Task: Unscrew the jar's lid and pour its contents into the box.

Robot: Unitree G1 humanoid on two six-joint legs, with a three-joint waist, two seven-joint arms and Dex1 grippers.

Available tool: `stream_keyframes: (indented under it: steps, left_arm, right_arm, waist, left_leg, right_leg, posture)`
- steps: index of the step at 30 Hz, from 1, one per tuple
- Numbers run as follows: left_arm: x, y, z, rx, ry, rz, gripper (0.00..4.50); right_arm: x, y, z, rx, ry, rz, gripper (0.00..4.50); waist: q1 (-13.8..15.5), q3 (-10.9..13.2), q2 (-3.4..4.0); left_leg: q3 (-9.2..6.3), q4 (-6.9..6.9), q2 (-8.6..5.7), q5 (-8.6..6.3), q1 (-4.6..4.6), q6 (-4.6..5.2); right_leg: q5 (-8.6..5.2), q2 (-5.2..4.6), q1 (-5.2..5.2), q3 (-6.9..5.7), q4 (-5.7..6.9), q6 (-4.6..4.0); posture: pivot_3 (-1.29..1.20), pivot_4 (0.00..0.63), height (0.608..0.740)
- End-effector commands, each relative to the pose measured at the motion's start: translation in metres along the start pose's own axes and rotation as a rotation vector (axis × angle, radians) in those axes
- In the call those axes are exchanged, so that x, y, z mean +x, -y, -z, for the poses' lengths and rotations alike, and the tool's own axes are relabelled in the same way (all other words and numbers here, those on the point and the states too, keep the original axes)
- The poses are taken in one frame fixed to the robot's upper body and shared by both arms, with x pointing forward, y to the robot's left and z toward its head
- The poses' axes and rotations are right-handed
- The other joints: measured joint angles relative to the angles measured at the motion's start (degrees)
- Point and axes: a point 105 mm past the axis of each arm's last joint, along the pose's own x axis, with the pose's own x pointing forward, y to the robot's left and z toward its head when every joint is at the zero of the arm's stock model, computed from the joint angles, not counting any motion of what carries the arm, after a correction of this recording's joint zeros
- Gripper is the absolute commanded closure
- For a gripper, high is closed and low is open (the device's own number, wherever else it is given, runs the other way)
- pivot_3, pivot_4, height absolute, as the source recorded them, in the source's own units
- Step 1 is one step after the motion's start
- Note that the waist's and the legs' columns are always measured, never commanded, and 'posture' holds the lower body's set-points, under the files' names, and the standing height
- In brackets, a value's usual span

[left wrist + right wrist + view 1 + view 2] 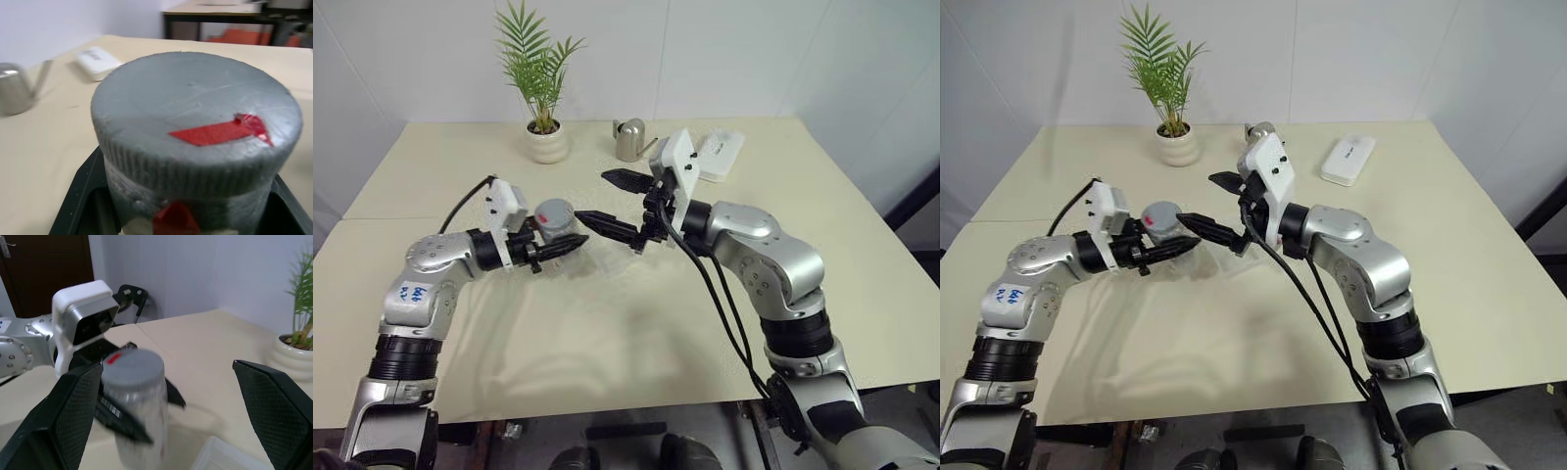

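My left gripper (551, 251) is shut on the jar (139, 423), a small clear one held upright above the table (607, 343). The grey lid (552, 215) with its red mark (215, 132) is screwed on top. My right gripper (617, 203) stands open just to the right of the jar, pointing left at it, with one finger (626, 180) toward the back of the table and the other (607, 226) nearer the front, by the lid, touching nothing. A corner of the clear box (220, 458) shows on the table below the jar. The jar's contents cannot be made out.
At the back of the table stand a palm in a white pot (546, 143), a metal watering can (628, 139) and a white oblong case (718, 155). Bare tabletop lies in front of both arms up to the near edge.
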Motion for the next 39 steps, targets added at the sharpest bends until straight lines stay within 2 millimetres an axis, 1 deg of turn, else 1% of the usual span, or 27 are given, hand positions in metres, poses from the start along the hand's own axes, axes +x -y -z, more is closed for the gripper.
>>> stream_keyframes:
  steps: [1, 4, 7, 10, 16, 17, 19, 22, 23, 27, 29, 32, 33, 35, 37, 39]
  left_arm:
    - [0.008, 0.004, -0.012, 0.048, 0.042, 0.043, 2.38]
    - [0.013, 0.007, -0.01, 0.044, 0.044, 0.061, 2.38]
    - [0.015, 0.009, -0.009, 0.026, 0.044, 0.074, 2.38]
    - [0.015, 0.009, -0.007, 0.031, 0.039, 0.07, 2.38]
    - [0.015, 0.009, -0.008, 0.027, 0.041, 0.068, 2.38]
    - [0.015, 0.009, -0.008, 0.026, 0.042, 0.068, 2.4]
    - [0.015, 0.009, -0.01, 0.02, 0.052, 0.067, 2.4]
    - [0.015, 0.01, -0.011, 0.022, 0.048, 0.077, 2.4]
    - [0.014, 0.01, -0.01, 0.022, 0.044, 0.081, 2.4]
    - [0.011, 0.014, -0.012, 0.012, 0.044, 0.119, 2.4]
    - [0.01, 0.018, -0.015, 0.005, 0.053, 0.162, 2.4]
    - [0.004, 0.032, -0.028, 0.034, 0.103, 0.306, 2.4]
    - [0.003, 0.035, -0.029, 0.036, 0.102, 0.348, 2.4]
    - [0.002, 0.037, -0.03, 0.034, 0.095, 0.393, 2.4]
    - [0.004, 0.043, -0.033, 0.04, 0.099, 0.46, 2.4]
    - [0.006, 0.05, -0.035, 0.037, 0.11, 0.513, 2.4]
  right_arm:
    - [0.01, -0.008, -0.008, -0.005, 0.017, -0.033, 0.0]
    - [0.017, -0.015, -0.003, 0.006, 0.0, -0.058, 0.0]
    - [0.021, -0.019, 0.001, 0.01, -0.015, -0.07, 0.0]
    - [0.021, -0.022, 0.005, 0.012, -0.028, -0.07, 0.0]
    - [0.019, -0.025, 0.007, 0.009, -0.035, -0.08, 0.0]
    - [0.018, -0.025, 0.008, 0.008, -0.037, -0.081, 0.41]
    - [0.018, -0.025, 0.009, 0.008, -0.039, -0.082, 0.88]
    - [0.018, -0.025, 0.009, 0.008, -0.037, -0.082, 1.86]
    - [0.018, -0.024, 0.008, 0.007, -0.036, -0.081, 1.96]
    - [0.016, -0.023, 0.007, -0.008, -0.034, -0.097, 1.96]
    - [0.013, -0.023, 0.005, -0.027, -0.033, -0.131, 1.96]
    - [0.003, -0.031, -0.002, -0.103, -0.046, -0.311, 1.96]
    - [-0.002, -0.035, -0.005, -0.126, -0.055, -0.386, 1.96]
    - [-0.007, -0.038, -0.008, -0.147, -0.064, -0.477, 1.96]
    - [-0.013, -0.038, -0.017, -0.144, -0.074, -0.578, 1.96]
    - [-0.017, -0.036, -0.022, -0.151, -0.09, -0.643, 1.96]
  waist:
    - [0.0, 0.0, 0.0]
    - [0.0, 0.0, 0.0]
    - [-0.03, 0.0, 0.0]
    - [-0.01, 0.0, 0.0]
    - [-0.01, 0.0, 0.0]
    - [-0.01, 0.0, 0.0]
    - [0.0, 0.0, 0.0]
    - [0.0, 0.0, 0.0]
    - [0.0, 0.0, 0.0]
    - [-0.01, 0.0, 0.0]
    - [-0.01, 0.0, 0.0]
    - [-0.02, 0.01, 0.01]
    - [-0.02, 0.01, 0.01]
    - [0.04, 0.01, 0.0]
    - [0.01, 0.01, 0.01]
    - [0.0, 0.01, 0.0]
  left_leg:
    - [0.02, 0.0, 0.0, 0.0, -0.02, 0.0]
    - [0.02, 0.0, 0.0, 0.0, -0.03, 0.0]
    - [0.01, 0.0, 0.0, 0.0, -0.03, 0.0]
    - [0.0, 0.0, 0.01, 0.0, -0.02, 0.0]
    - [-0.01, 0.0, 0.01, 0.0, -0.02, 0.0]
    - [-0.01, 0.0, 0.01, 0.0, -0.02, 0.0]
    - [-0.02, 0.0, 0.01, 0.0, -0.02, 0.0]
    - [-0.02, 0.0, 0.01, 0.0, -0.02, 0.0]
    - [-0.02, 0.0, 0.01, 0.0, -0.02, 0.0]
    - [-0.02, 0.0, 0.01, 0.0, -0.02, 0.0]
    - [-0.02, 0.0, 0.01, 0.0, -0.02, 0.0]
    - [-0.01, 0.01, -0.01, 0.0, -0.04, 0.01]
    - [-0.01, 0.01, 0.0, -0.01, -0.03, 0.02]
    - [0.02, 0.03, 0.0, -0.01, -0.04, 0.02]
    - [0.03, 0.07, 0.0, -0.01, -0.03, 0.03]
    - [0.03, 0.09, 0.0, 0.0, -0.02, 0.04]
  right_leg:
    - [0.0, 0.0, -0.01, 0.0, 0.0, 0.0]
    - [0.0, 0.0, -0.02, -0.01, 0.0, 0.0]
    - [0.0, 0.0, -0.02, -0.01, 0.01, 0.0]
    - [0.0, 0.0, -0.02, 0.0, 0.01, 0.0]
    - [0.0, 0.0, -0.02, 0.01, 0.0, 0.0]
    - [0.0, 0.0, -0.02, 0.01, 0.0, 0.0]
    - [0.0, 0.0, -0.02, 0.01, 0.0, 0.0]
    - [0.0, 0.0, -0.02, 0.01, 0.01, 0.0]
    - [0.0, 0.0, -0.02, 0.01, 0.01, 0.0]
    - [0.0, 0.0, -0.02, 0.01, 0.01, 0.0]
    - [0.0, 0.0, -0.03, 0.01, 0.0, 0.0]
    - [0.0, 0.0, -0.04, 0.02, -0.01, 0.0]
    - [0.0, 0.0, -0.03, 0.03, -0.01, 0.0]
    - [0.0, 0.0, -0.03, 0.0, 0.0, 0.0]
    - [0.0, 0.01, -0.01, 0.0, 0.01, 0.0]
    - [0.0, 0.01, 0.0, 0.02, 0.03, 0.0]
  posture:
    - [0.0, 0.15, 0.74]
    - [0.0, 0.15, 0.74]
    - [0.0, 0.15, 0.74]
    - [0.0, 0.15, 0.74]
    - [0.0, 0.15, 0.74]
    - [0.0, 0.15, 0.74]
    - [0.0, 0.15, 0.74]
    - [0.0, 0.15, 0.74]
    - [0.0, 0.15, 0.74]
    - [0.0, 0.15, 0.74]
    - [0.0, 0.15, 0.74]
    - [0.0, 0.15, 0.74]
    - [0.0, 0.15, 0.74]
    - [0.0, 0.15, 0.74]
    - [0.0, 0.15, 0.74]
    - [0.0, 0.15, 0.74]
